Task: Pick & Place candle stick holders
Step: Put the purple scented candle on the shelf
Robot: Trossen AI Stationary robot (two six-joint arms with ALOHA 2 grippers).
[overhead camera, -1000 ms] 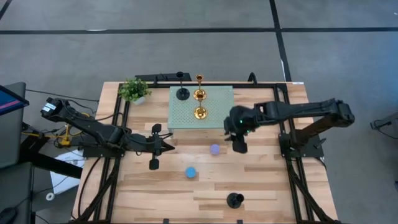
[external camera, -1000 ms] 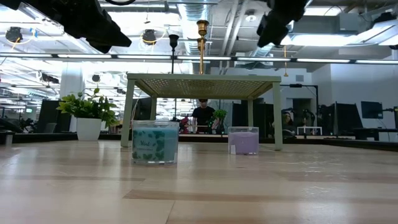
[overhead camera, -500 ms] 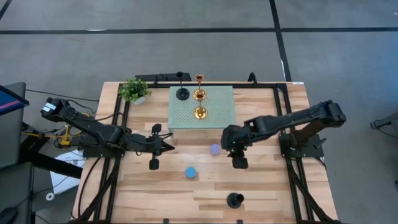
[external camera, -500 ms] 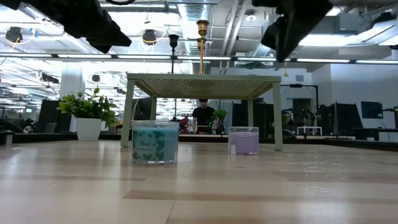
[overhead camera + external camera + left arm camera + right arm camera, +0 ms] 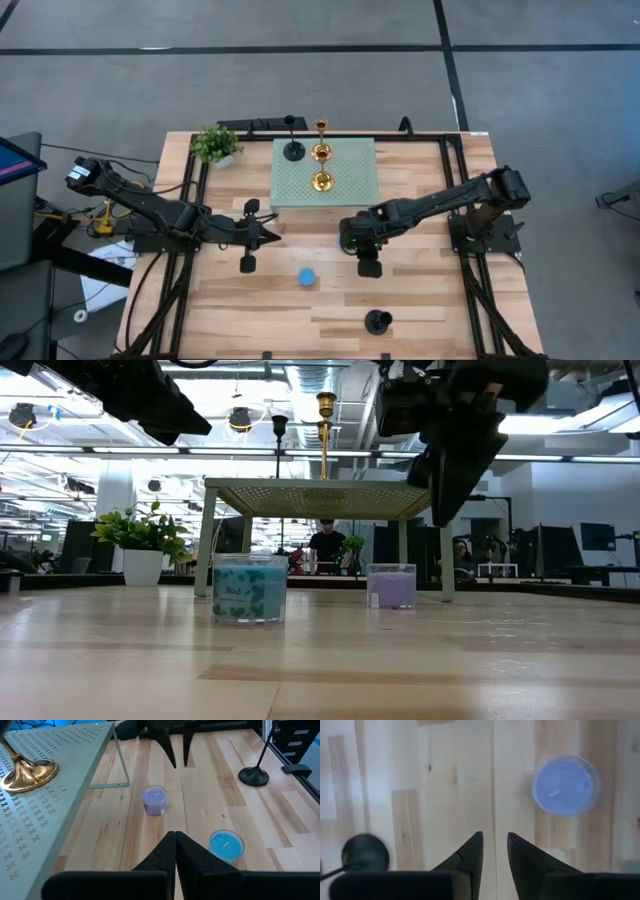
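Nearest the table's front edge stands a black round-based holder with a thin stem (image 5: 377, 321). Farther in, the stubby blue round holder (image 5: 307, 277) sits near the table's middle. The right gripper (image 5: 352, 240) hangs above the stubby lilac round holder (image 5: 392, 586), fingers slightly parted and empty. The left gripper (image 5: 276, 236), fingers pressed together holding nothing, waits beside the mint-green perforated stand (image 5: 352, 172). On the stand are two shiny gold holders (image 5: 321, 181) (image 5: 321, 150) and another black holder (image 5: 293, 150), at its back edge.
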